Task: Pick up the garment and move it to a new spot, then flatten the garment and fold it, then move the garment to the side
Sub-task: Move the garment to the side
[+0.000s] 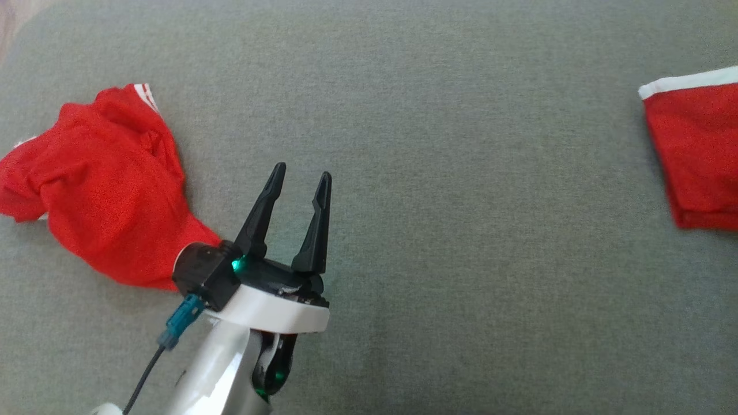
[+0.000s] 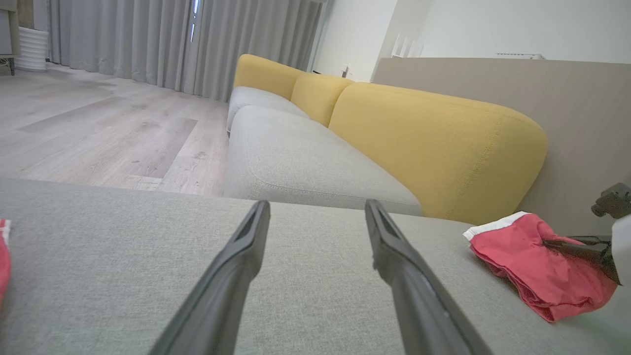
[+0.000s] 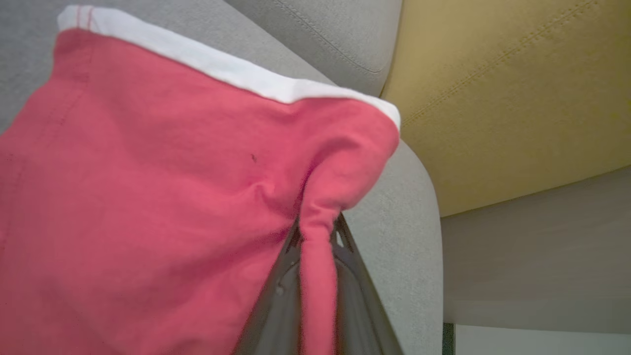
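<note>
A red garment with a white band (image 1: 700, 150) lies folded at the right edge of the grey cushion (image 1: 461, 242). My right gripper (image 3: 318, 229) is shut on a pinched fold of this garment (image 3: 148, 187); the cloth runs down between the dark fingers. The left wrist view has the same garment (image 2: 537, 266) at the right, with the right gripper (image 2: 549, 243) reaching into it. My left gripper (image 1: 302, 172) hovers open over bare cushion near the middle, nothing between its fingers (image 2: 236, 256).
A second red garment (image 1: 98, 184) lies crumpled at the cushion's left, just left of my left wrist. Yellow backrests (image 2: 434, 143) rise behind the seat, with another grey seat (image 2: 305, 167) beyond and wooden floor (image 2: 98, 128) to the left.
</note>
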Available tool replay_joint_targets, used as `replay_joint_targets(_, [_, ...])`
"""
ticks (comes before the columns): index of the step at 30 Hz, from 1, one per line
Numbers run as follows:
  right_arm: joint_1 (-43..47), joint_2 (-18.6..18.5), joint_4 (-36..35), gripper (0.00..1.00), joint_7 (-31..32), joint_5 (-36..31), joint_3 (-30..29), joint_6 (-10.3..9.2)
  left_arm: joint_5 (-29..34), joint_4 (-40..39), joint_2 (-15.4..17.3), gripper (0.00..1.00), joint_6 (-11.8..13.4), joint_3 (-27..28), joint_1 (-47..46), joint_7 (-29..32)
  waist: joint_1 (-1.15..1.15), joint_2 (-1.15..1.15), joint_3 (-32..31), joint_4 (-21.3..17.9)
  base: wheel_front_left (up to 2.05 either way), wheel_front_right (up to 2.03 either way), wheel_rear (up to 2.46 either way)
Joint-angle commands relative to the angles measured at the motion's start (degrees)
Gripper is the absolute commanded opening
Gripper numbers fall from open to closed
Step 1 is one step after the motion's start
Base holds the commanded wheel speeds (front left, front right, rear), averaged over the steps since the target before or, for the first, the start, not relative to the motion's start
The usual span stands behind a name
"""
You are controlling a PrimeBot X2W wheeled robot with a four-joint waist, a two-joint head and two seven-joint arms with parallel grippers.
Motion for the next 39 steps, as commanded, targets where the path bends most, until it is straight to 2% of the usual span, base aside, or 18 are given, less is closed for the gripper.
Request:
replay_joint_targets(1, [-0.4,-3.0,-0.3,0.0,0.0,0.8,0.3,0.21,-0.3,-2.1,0.4,1.0,0.1,1.9,-2.6,-0.5,0.0,0.0,0.5,0.5,0.0,0.0,0.0])
replay_joint_targets(8, [-2.5,-4.4,2.1,0.0,0.1,0.7,-0.2,0.21,0.0,-2.1,0.4,1.0,0.0,2.4,-2.9,-0.5,0.0,0.0,1.6,1.4,0.0,0.0,0.0])
replay_joint_targets(13, [-3.6,-3.2,4.9,0.0,-0.1,0.9,-2.7,0.21,0.1,-2.0,0.4,1.0,-0.1,2.8,-3.0,-0.5,0.0,0.0,1.5,1.2,0.0,0.0,0.0])
replay_joint_targets(14, [-3.9,-2.9,5.5,0.97,-0.3,0.5,-3.4,0.21,0.1,-1.9,0.4,1.0,-0.1,2.9,-3.0,-0.5,0.0,0.0,1.4,1.0,0.0,0.0,0.0])
replay_joint_targets(15, [-4.3,-2.5,6.2,1.0,-0.4,0.3,-4.1,0.21,0.1,-1.8,0.4,1.0,-0.1,2.9,-3.0,-0.5,0.0,0.0,1.2,0.9,0.0,0.0,0.0])
replay_joint_targets(24, [-7.6,2.4,9.0,1.0,-5.2,-2.9,-11.0,0.21,0.2,-1.5,0.4,1.0,-0.1,4.4,-2.0,-0.5,0.0,0.0,-2.5,-1.0,0.0,0.0,0.0])
replay_joint_targets(29, [-8.5,8.4,7.8,1.0,-10.0,-3.6,-15.9,0.21,0.3,-1.7,0.4,1.0,0.1,5.9,-0.4,-0.5,0.0,0.0,-5.8,-2.1,0.0,0.0,0.0])
replay_joint_targets(34, [-7.1,16.4,1.3,1.0,-12.6,-3.3,-20.4,0.21,0.6,-2.0,0.4,1.0,0.2,7.9,1.6,-0.5,0.0,0.0,-8.5,-3.0,0.0,0.0,0.0])
replay_joint_targets(39, [-0.6,24.3,-11.2,1.0,-13.1,-2.8,-25.4,0.21,1.0,-2.2,0.4,1.0,0.1,9.3,3.7,-0.5,0.0,0.0,-10.6,-3.6,0.0,0.0,0.0])
